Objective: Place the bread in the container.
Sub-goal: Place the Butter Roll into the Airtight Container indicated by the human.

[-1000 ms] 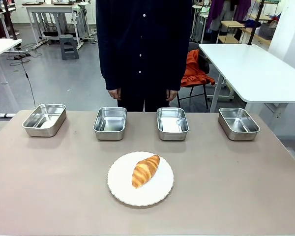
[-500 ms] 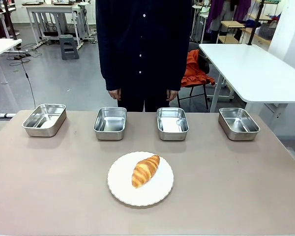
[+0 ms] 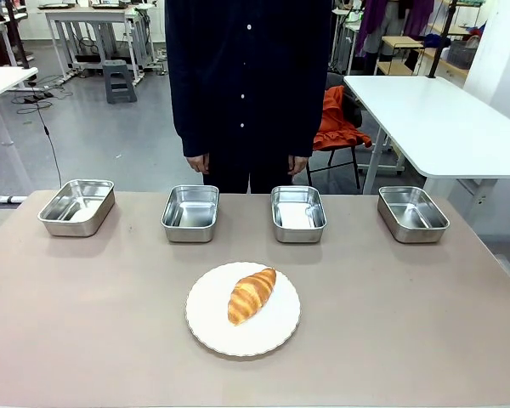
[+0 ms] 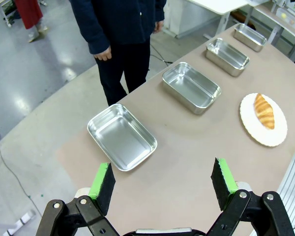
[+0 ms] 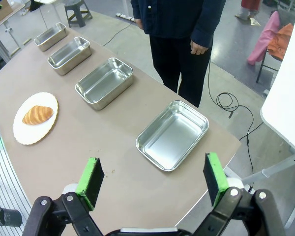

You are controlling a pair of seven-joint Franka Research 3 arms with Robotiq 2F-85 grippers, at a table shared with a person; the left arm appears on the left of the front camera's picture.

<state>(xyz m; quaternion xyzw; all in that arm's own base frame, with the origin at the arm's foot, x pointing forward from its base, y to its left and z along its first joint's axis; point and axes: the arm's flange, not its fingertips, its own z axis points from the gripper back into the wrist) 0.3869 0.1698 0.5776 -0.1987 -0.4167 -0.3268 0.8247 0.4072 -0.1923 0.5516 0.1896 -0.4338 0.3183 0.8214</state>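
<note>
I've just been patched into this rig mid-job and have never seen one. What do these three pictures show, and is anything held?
The front picture looks across the table from the robot's side toward a person standing at the far side. On the table a croissant lies on a white plate, with four empty steel pans in a row beyond it. The other two pictures come from a camera on each arm's wrist: the green-padded black fingers at the bottom belong to the left hand and the right hand. Both are open, up off the table, and hold nothing. The croissant is not yet in any pan.
</note>
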